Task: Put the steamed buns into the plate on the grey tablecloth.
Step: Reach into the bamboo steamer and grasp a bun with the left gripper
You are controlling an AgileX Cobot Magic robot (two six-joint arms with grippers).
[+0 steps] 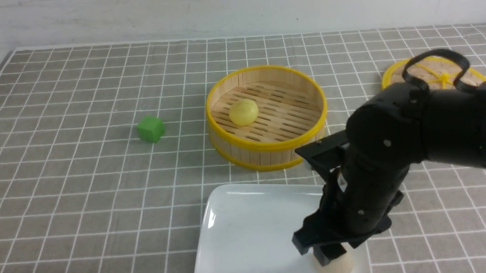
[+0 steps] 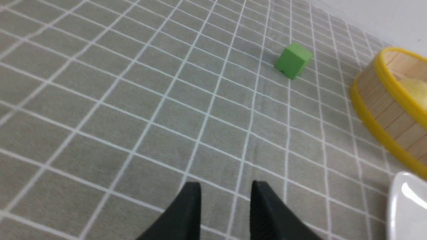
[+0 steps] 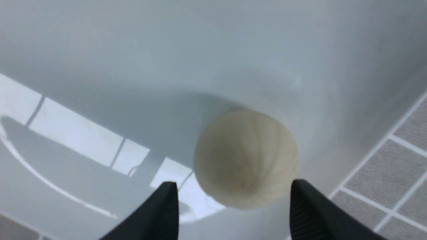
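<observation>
Fingertips (image 3: 168,206) of the right pincer (image 3: 233,203) stand apart over the beige steamed bun (image 3: 245,160), which rests in the white square plate (image 1: 255,230). The left pincer (image 2: 227,193) is parted above the grey tablecloth (image 2: 206,133). Beyond the plate, the bamboo steamer (image 1: 268,152) holds the yellow bun (image 1: 243,112).

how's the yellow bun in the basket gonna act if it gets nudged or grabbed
The yellow bun would probably roll or rock if nudged, given its rounded shape, though the slatted floor of the basket might slow it. Its surface looks smooth, so an off-centre grip could slip. Being small, it is likely light, but softness can't be told from here.
</observation>
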